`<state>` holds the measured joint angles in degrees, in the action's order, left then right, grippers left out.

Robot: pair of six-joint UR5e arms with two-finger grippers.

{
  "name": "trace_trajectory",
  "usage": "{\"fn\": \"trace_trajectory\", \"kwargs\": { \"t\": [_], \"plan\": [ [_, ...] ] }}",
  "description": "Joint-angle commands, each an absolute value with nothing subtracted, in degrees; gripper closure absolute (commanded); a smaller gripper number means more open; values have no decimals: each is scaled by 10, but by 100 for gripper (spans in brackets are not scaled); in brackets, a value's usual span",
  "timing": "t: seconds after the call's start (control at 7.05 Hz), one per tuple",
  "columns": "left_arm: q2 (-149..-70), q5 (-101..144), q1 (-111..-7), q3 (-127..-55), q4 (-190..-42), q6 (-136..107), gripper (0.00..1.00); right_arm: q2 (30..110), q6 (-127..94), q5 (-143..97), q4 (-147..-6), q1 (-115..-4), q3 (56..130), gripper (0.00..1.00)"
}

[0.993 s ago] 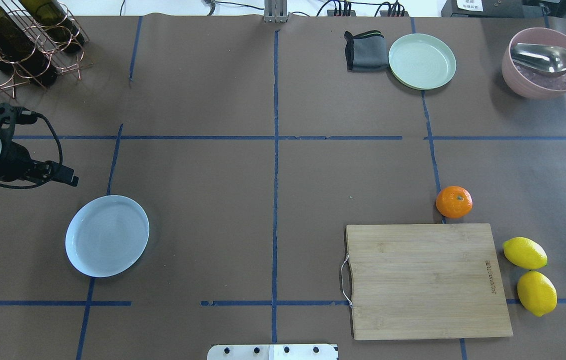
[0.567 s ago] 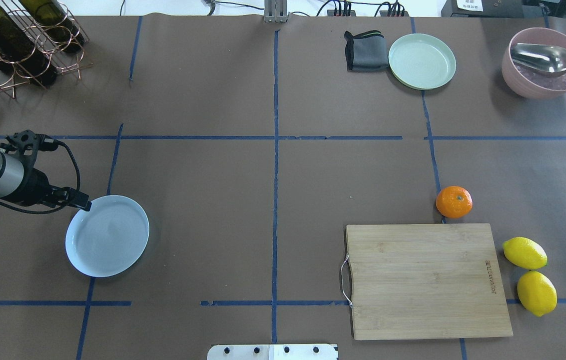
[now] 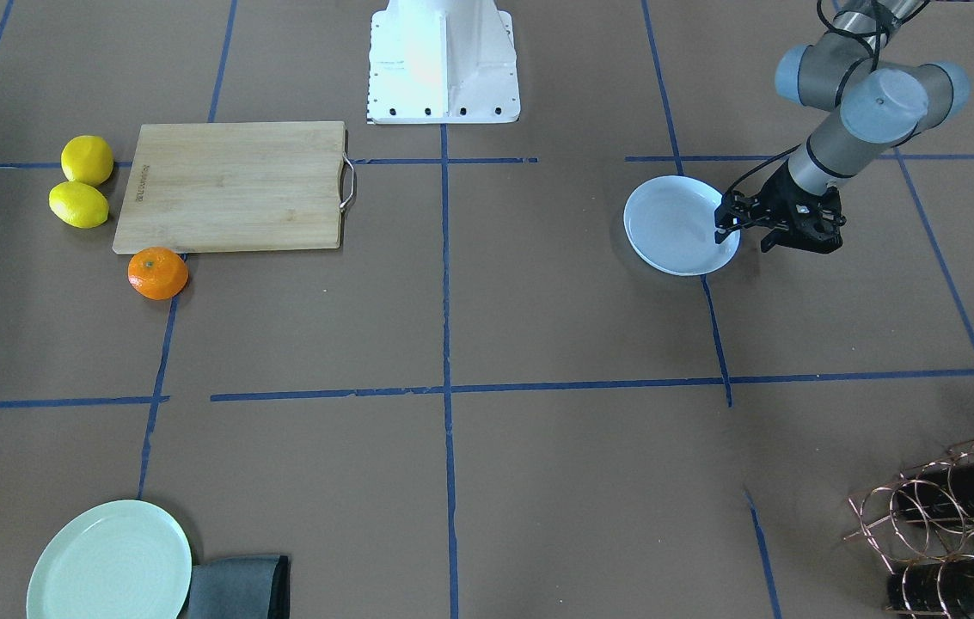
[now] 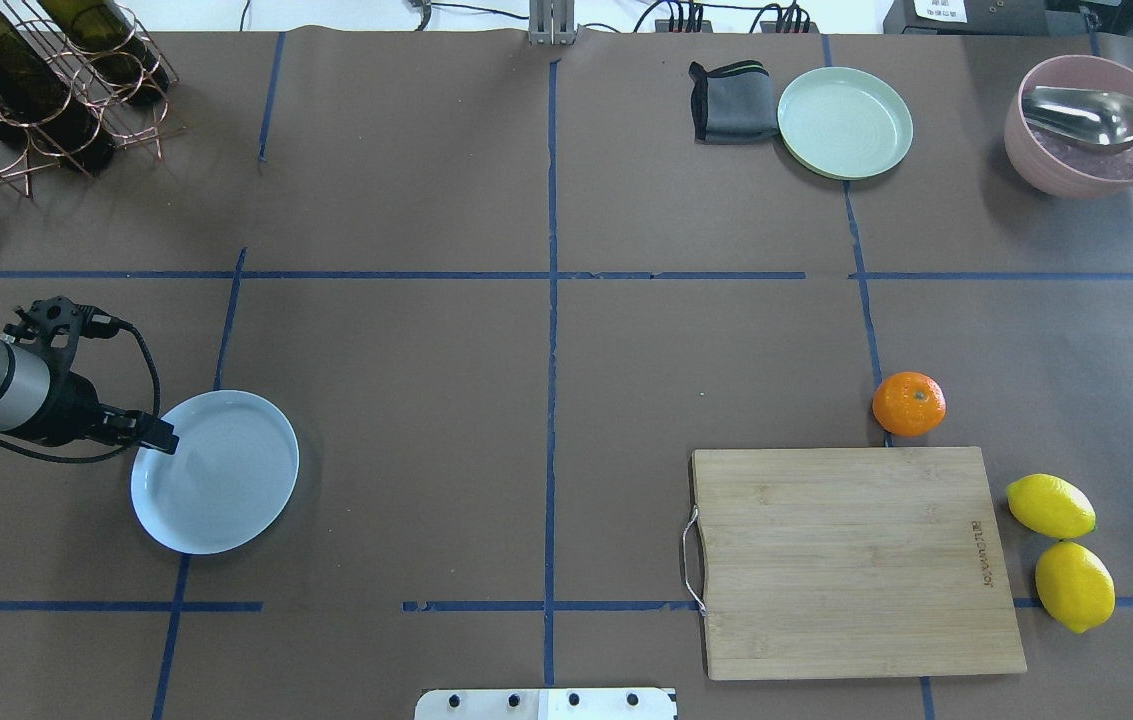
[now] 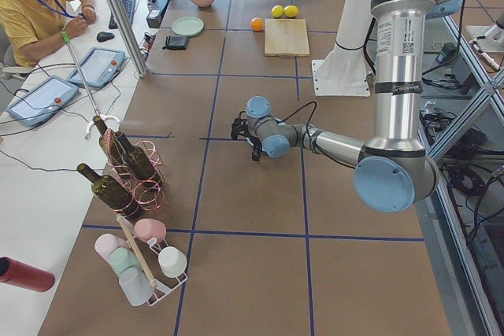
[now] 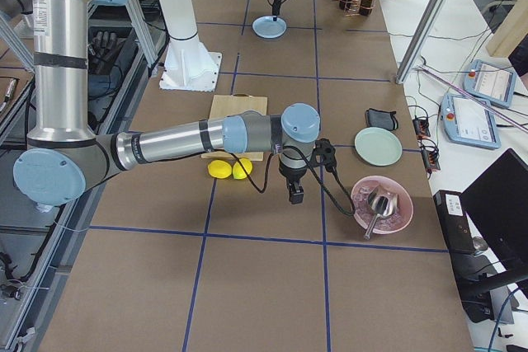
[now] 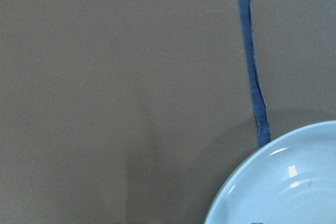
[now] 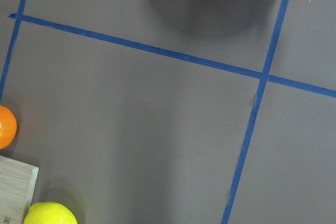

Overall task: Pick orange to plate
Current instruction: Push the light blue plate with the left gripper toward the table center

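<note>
Orange (image 4: 909, 404) stem-dot up, beside board (image 4: 856, 560); left pincer (image 4: 164, 438) at plate (image 4: 226, 490) rim, right pincer (image 6: 294, 195) aloft; left open, right's opening indiscernible.

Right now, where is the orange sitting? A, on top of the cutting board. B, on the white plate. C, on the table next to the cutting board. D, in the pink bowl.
C: the orange rests on the brown table just past one edge of the cutting board, and the plate lies empty far across the table.
</note>
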<state>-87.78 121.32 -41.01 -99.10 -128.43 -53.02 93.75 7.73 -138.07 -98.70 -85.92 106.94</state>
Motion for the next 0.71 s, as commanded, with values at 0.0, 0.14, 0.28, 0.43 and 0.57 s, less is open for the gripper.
{"fn": "trace_trajectory", "kwargs": {
  "t": [0.0,0.14,0.28,0.43,0.57],
  "plan": [
    [-875,1213,-399,-992,-1286,-530,26,938,77,-1381,-987,-860,1070,0],
    [-876,1214,-397,-992,-1286,-531,36,938,77,-1381,-987,-860,1070,0],
    [-875,1213,-397,-993,-1286,-531,64,938,77,-1381,-986,-860,1070,0],
    [-875,1213,-397,-993,-1286,-531,90,938,77,-1381,-987,-860,1070,0],
    [-875,1214,-398,-999,-1286,-532,100,938,77,-1381,-987,-860,1070,0]
  ]
}}
